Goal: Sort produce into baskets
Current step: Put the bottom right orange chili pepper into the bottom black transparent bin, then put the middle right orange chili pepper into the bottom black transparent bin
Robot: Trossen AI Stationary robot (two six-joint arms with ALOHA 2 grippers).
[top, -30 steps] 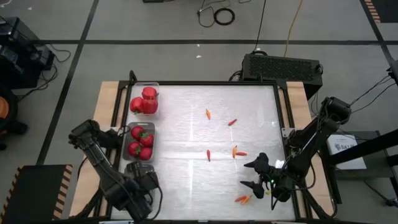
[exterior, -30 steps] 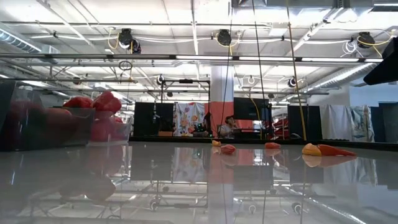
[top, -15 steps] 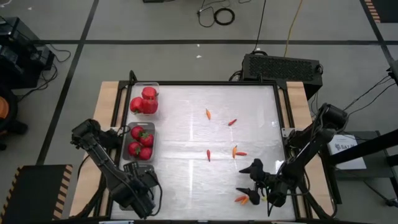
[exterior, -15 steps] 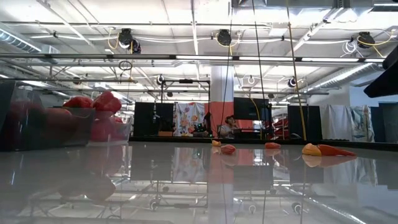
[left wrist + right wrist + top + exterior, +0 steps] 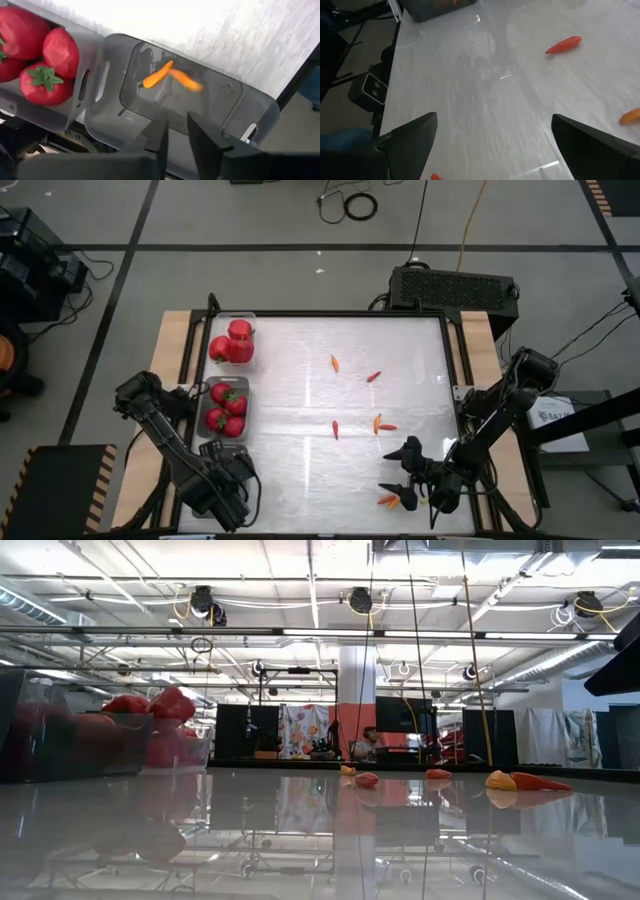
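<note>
Left gripper [image 5: 174, 131]: mine, at the near left corner of the table, over the nearest clear bin [image 5: 250, 107]; fingers a narrow gap apart, nothing between them.
Nearest bin contents: 2 small orange chilies [image 5: 170, 76] in it, crossing each other, beyond my fingertips and apart from them; blurred, so I cannot tell whether they rest on the floor of the bin.
Right gripper [image 5: 399, 470]: mine, low over the near right part of the table [image 5: 300, 420]; fingers spread wide, holding nothing.
Chilies by right gripper: 1 red and 1 orange on the table just beside the nearer finger.
Loose chilies, table centre: 1 [image 5: 335, 363] toward the far side, 1 red [image 5: 373, 376] to its right, 1 [image 5: 335, 429] near the middle, a pair [image 5: 381, 424] right of that; all apart from my right gripper.
Middle bin [image 5: 243, 387]: left edge, about 4 red strawberries [image 5: 226, 409] with green stems.
Far bin [image 5: 222, 321]: left edge, red peppers [image 5: 234, 343] piled together.
Low view: red produce heaped behind clear walls at left, chilies lying far right.
</note>
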